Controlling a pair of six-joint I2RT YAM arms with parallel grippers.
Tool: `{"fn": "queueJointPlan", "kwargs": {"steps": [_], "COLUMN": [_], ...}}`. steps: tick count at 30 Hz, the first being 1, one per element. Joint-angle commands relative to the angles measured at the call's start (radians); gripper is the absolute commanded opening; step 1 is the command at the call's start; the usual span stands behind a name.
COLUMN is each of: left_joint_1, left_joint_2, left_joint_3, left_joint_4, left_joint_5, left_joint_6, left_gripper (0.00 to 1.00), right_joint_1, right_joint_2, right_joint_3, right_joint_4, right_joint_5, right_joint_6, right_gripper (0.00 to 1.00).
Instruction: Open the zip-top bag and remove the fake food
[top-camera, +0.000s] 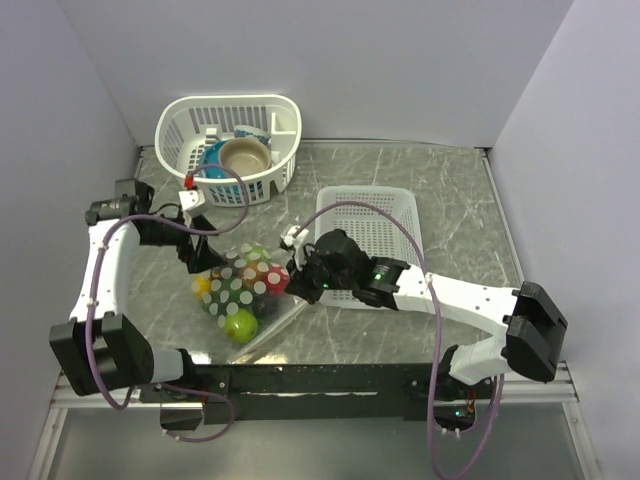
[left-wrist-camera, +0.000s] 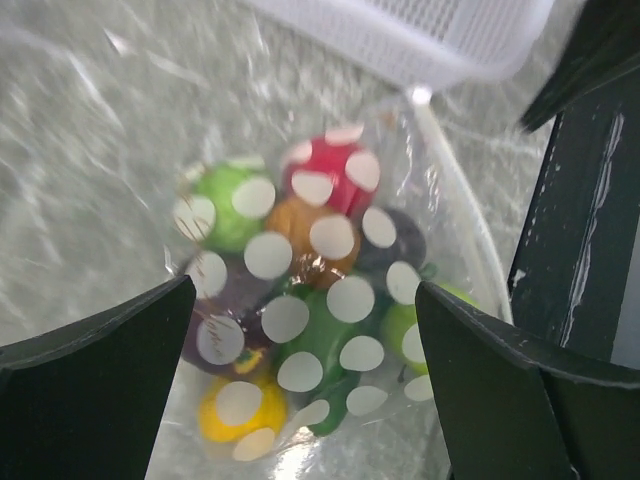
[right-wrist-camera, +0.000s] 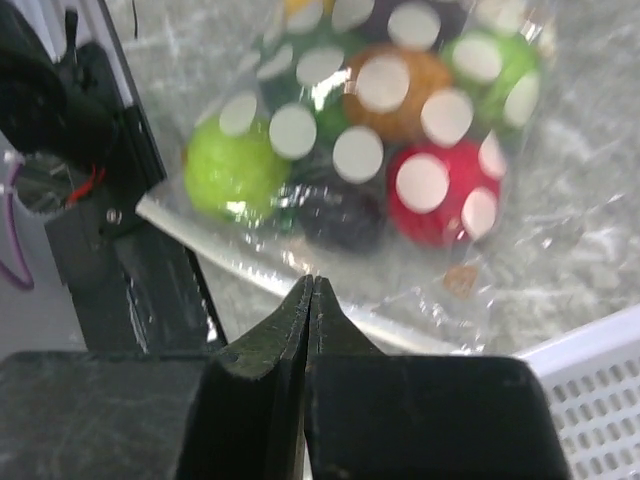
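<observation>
Clear, white-dotted plastic zip-top bag (top-camera: 240, 290) of colourful plastic fake food (top-camera: 243, 325) lies on the grey marbled table (top-camera: 450, 220) between both arms. Its zip strip (right-wrist-camera: 200, 235) runs diagonally along the near-right edge. The right gripper (right-wrist-camera: 312, 283) is closed above that strip, and the left gripper (top-camera: 203, 262) hangs spread wide above the bag.

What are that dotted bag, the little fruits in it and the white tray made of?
Bag: thin clear plastic film, glossy. It crinkles, glints and shows its contents.
Fruits: probably hard plastic, as they are smooth and brightly coloured with shiny highlights.
Tray: looks like rigid white moulded plastic, with a mesh of small holes.
</observation>
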Motion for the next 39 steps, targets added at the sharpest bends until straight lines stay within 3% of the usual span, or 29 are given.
{"fn": "queueJointPlan", "kwargs": {"steps": [1,13,26,33,34,35,36,38,39], "left_joint_1": [-0.015,-0.015,-0.023,-0.047,-0.055,-0.067,-0.072,-0.09,-0.096], "left_joint_2": [0.089,0.275,0.226,0.203,0.197,0.195,0.191,0.187,0.187], "left_joint_3": [-0.099,-0.136,-0.247,-0.311,-0.317,-0.325,-0.328,-0.327,-0.324], "left_joint_4": [0.22,0.371,0.4,0.449,0.452,0.462,0.475,0.477,0.478], "left_joint_5": [-0.076,-0.139,-0.251,-0.319,-0.323,-0.329,-0.332,-0.337,-0.342], "left_joint_6": [-0.083,-0.094,-0.008,-0.025,-0.028,-0.045,-0.051,-0.062,-0.074], "left_gripper": [0.99,0.99,0.99,0.99,0.99,0.99,0.99,0.99,0.99], "right_joint_1": [0.014,0.076,0.084,0.084,0.084,0.084,0.084,0.084,0.085], "right_joint_2": [-0.047,0.123,0.292,0.278,0.279,0.292,0.302,0.341,0.35], "right_joint_3": [-0.095,-0.053,0.024,0.01,0.006,0.003,0.007,0.016,0.018], "right_joint_4": [-0.032,0.008,0.104,0.221,0.259,0.271,0.281,0.287,0.293], "right_joint_5": [-0.041,-0.071,-0.047,0.107,0.131,0.148,0.157,0.156,0.151], "right_joint_6": [0.042,0.051,0.059,0.063,0.057,0.056,0.054,0.037,0.034], "right_gripper": [0.0,0.0,0.0,0.0,0.1,0.3,0.58,0.68,0.89]}}
